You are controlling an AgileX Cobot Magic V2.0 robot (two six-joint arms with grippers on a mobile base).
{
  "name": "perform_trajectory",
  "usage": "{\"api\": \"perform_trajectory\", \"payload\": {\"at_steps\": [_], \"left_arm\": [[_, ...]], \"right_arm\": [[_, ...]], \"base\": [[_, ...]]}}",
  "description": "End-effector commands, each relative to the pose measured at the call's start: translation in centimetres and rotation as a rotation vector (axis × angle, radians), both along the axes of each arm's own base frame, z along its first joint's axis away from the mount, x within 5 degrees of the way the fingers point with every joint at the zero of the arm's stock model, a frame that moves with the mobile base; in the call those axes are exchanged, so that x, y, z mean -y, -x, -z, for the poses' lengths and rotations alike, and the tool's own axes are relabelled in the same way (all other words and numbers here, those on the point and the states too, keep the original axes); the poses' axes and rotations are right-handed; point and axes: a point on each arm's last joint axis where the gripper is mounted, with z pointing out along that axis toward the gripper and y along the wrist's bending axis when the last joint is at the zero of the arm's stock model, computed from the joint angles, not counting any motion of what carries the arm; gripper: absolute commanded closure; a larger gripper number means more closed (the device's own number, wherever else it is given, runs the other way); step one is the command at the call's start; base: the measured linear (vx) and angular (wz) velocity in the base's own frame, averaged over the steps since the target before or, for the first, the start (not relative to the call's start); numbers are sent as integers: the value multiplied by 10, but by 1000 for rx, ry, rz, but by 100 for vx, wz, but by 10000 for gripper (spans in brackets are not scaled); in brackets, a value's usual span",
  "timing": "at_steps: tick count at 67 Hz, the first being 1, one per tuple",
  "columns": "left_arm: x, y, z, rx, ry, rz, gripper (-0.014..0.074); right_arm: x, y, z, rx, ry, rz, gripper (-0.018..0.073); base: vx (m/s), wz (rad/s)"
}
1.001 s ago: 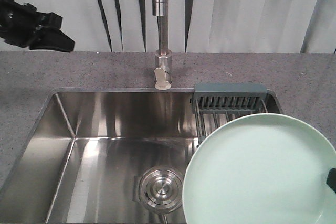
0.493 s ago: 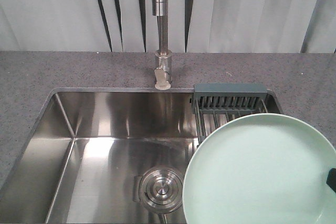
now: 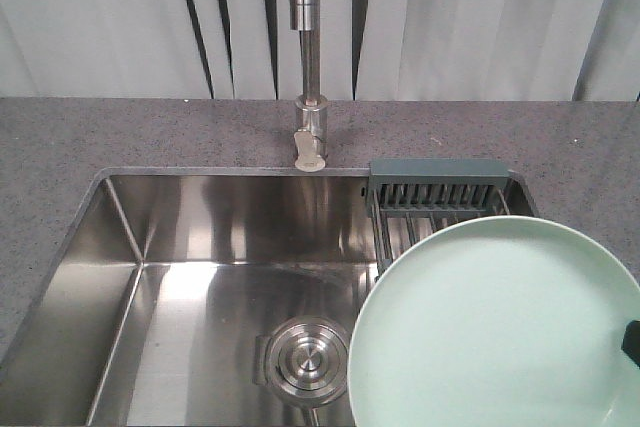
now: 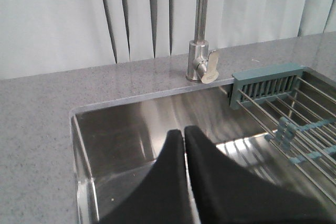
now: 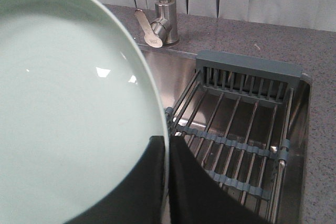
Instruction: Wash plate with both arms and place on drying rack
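plate [image 3: 495, 327]: held over the right end of the sink [image 3: 200, 247], face up toward the front view, its near part out of frame.
right jaws [image 5: 167, 148]: mine, clamped on the plate's rim, one finger above and one below; the plate spreads left from my tips.
left jaws [image 4: 184, 132]: pressed together on nothing, above the sink's left half and aimed at its back wall; the plate does not show in the left wrist view.
rack [image 5: 236, 124]: across the sink's right end, under and beyond the plate; the plate covers its near part in the front view, and the slotted end piece shows by the sink's back edge.
bars: they run from the sink's front edge to its back edge, with blue cross pieces between.
tap [image 3: 307, 47]: on the counter [image 3: 100, 137] behind the sink's back edge, left of and beyond the plate; i see no water running.
drain [image 3: 307, 357]: in the sink floor, just left of the plate's rim.
key relation: the plate is round, so no long axis; it hangs left of my right tips, between the two arms, and the rack lies straight below.
nearer arm: right, already gripping.
next move: i judge the left arm must come right to reach the free rim.
risk: a rim grip may let the plate sag.
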Motion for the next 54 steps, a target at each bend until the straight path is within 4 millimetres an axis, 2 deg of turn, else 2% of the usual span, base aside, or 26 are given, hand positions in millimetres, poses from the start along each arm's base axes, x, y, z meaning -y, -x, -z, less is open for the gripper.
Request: {"api": "perform_trajectory", "payload": {"at_steps": [1,17,27,34,42,54], "left_arm": [[-1,0,-1,52,58,-21,603],[-6,-10,7,82,73,-78,603],[-8,-16,20,55,79,-92,603],[-8,-18,24,50,93,-99,603],[-8,-18,23,57,101,-102,603],[-9,-18,23,63,102,-105,603]], "right_arm": [[2,-4,-15,94,-43,38,564],[1,-3,-15,85,-55,30,564],[0,-10,-28,71,-82,32,564],[-3,-27,-44,14,-77,20,564],[-10,-60,-57,-112,-23,-45,564],[-26,-111,-56,-267,-7,-206,561]], "base": [[0,0],[0,0],[0,0],[0,0],[0,0],[0,0]]}}
